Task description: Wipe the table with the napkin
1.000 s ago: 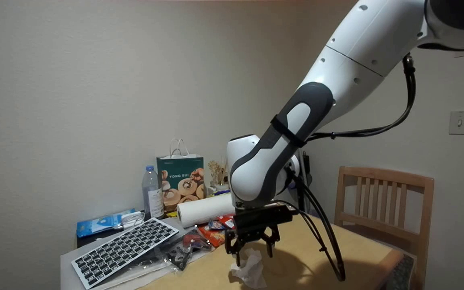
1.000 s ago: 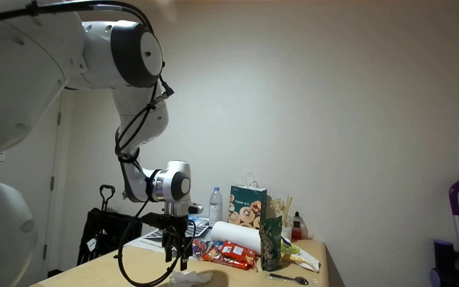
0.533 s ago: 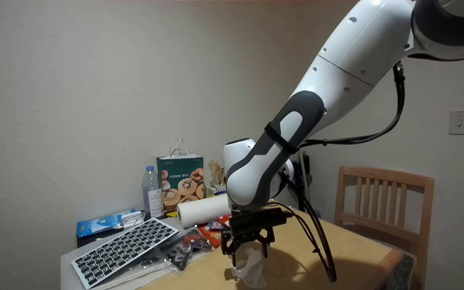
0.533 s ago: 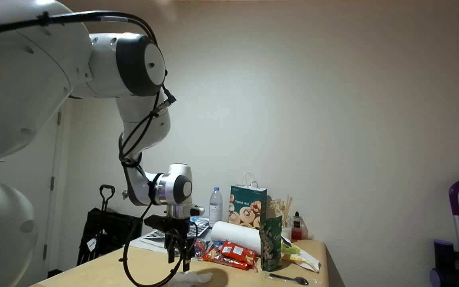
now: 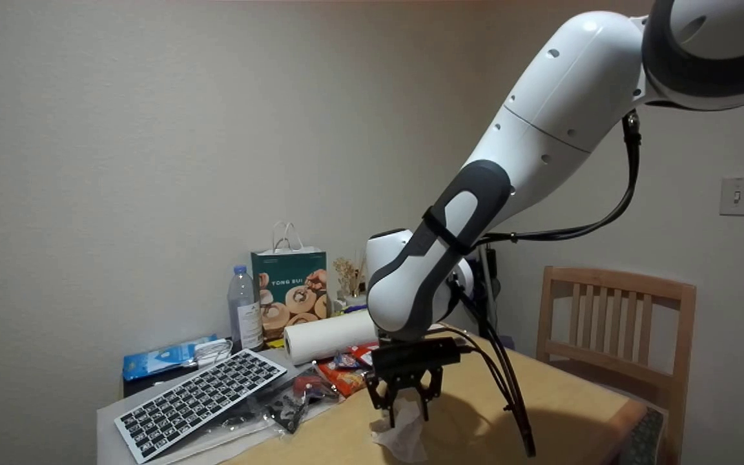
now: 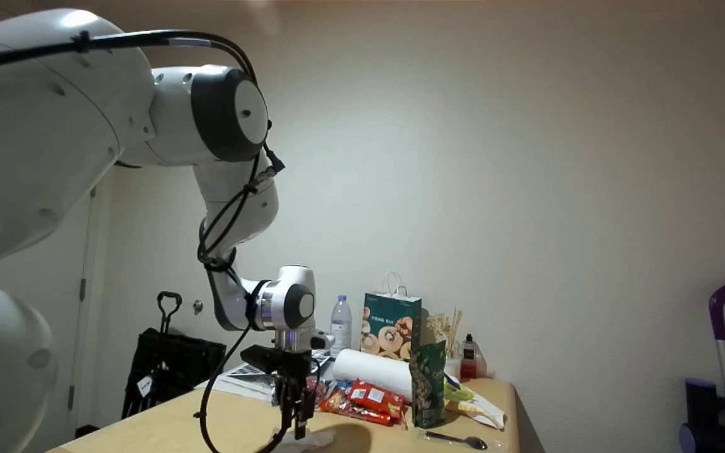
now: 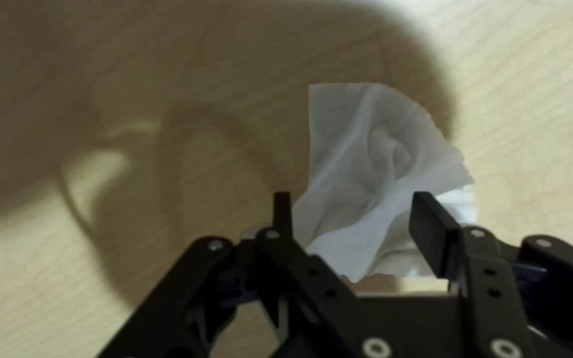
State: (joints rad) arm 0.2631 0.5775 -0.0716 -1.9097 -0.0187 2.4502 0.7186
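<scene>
Wrist view: the gripper (image 7: 352,214) stands wide over the napkin (image 7: 356,164), its fingers (image 7: 430,233) apart and nothing pinched; the crumpled sheet lies on the table (image 7: 535,214), mostly toward twelve o'clock of the tips. One finger overlaps the sheet at four o'clock in that view, its partner skirts the edge near eight; whether either touches paper, I cannot tell. The likeliest failure, I judge, is closing too high: the tips would meet over thin paper and catch only a loose fold, which could slip or tear on the first stroke. Dropping too low would jam them against hard wood. The looped cable (image 6: 204,409) might also drag the napkin askew. Taking the gripper as the dial's hub in an exterior view, a stroke running long could hit the red snack packets (image 5: 342,380) at ten o'clock or the keyboard (image 5: 201,407) at nine. The wood is pale tan and smooth, darkened by a broad shadow (image 7: 246,54). On the same dial, the paper towel roll (image 5: 332,336) lies between ten and eleven, in front of a green bag (image 5: 290,290); a slatted chair (image 5: 616,323) stands at two, plain walls (image 5: 120,161) behind. In an exterior view, a wrapped spoon (image 6: 474,443) rests at three o'clock.
</scene>
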